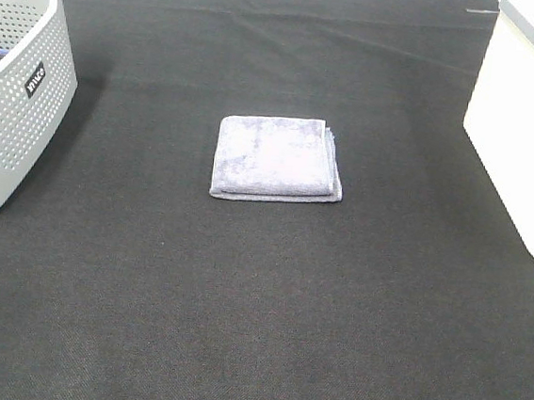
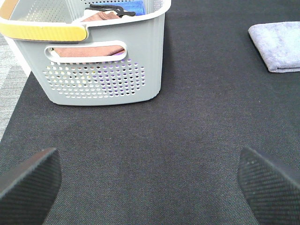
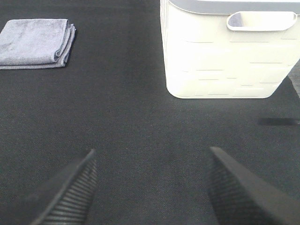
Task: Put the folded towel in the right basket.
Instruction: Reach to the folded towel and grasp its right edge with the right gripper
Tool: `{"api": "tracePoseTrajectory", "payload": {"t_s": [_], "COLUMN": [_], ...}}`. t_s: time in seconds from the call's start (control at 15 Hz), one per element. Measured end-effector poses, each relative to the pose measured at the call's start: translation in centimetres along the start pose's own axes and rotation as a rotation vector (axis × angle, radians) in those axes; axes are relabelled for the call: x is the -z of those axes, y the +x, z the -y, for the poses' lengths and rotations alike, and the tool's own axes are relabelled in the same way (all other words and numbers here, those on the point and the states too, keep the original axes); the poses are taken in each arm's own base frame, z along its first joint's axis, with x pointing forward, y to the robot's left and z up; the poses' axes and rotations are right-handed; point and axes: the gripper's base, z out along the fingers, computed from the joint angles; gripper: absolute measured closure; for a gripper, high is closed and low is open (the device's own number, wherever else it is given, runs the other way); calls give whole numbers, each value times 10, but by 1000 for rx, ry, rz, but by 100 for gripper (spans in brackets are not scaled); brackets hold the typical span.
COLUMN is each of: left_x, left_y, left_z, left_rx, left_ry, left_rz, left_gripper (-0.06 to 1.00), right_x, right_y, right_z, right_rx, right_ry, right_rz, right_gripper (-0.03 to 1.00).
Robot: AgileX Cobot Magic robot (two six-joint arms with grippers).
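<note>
Your left gripper point(image 2: 150, 183) and right gripper point(image 3: 154, 187) hang empty, the left's jaws wide apart and the right's partly open, while the towel point(image 1: 277, 158) lies mid-mat point(image 1: 144, 302), well apart from the right basket point(image 1: 525, 121), so grasp, carry and drop all remain.

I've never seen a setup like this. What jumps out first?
A small lavender-grey folded towel lies alone in the middle of the black mat. A grey hole-dotted basket stands at the left edge and a plain cream basket at the right, both apart from it.
</note>
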Motion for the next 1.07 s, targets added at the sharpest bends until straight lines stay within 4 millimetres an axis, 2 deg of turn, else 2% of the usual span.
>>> {"api": "tracePoseTrajectory", "payload": {"t_s": [1.07], "left_x": [0], "left_y": [0], "left_z": [0], "left_rx": [0], "left_ry": [0], "left_rz": [0], "left_gripper": [-3], "right_x": [0], "right_y": [0], "right_z": [0], "right_rx": [0], "right_ry": [0], "right_rz": [0], "right_gripper": [33]}}
